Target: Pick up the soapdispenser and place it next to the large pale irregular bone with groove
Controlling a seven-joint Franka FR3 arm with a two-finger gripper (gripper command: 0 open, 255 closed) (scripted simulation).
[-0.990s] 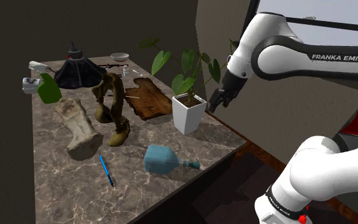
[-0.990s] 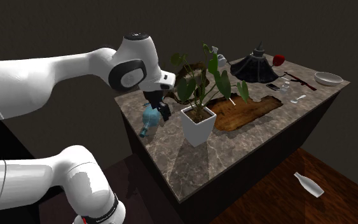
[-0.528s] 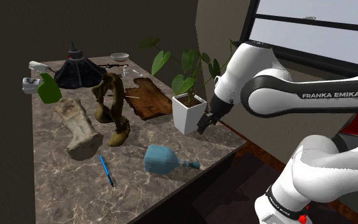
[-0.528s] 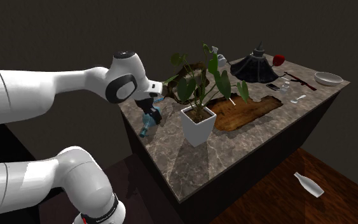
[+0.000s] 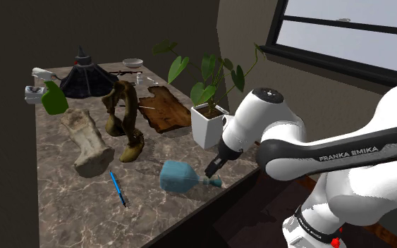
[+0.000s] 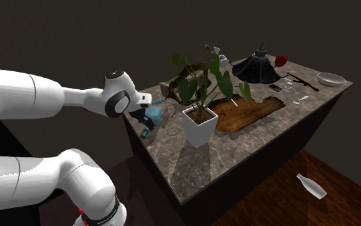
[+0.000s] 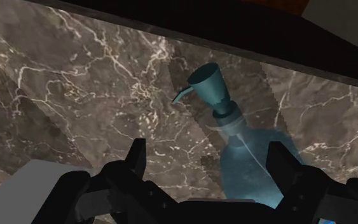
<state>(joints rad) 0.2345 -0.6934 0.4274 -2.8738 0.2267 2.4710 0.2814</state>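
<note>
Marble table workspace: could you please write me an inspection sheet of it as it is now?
Surface: dark marble table, pale veins.
Job's things: blue soap dispenser lying on its side near the table edge; pale bone apart from it.
Clutter: potted plant, blue pen, driftwood, brown slab, black cone.
Gripper: gripper open, low over the soap dispenser, not holding it.
Cables: nothing seen.
Surroundings: window; bottle lying on the wooden floor.

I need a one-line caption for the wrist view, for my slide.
Open gripper above a blue soap dispenser lying on the dark marble tabletop.
</note>
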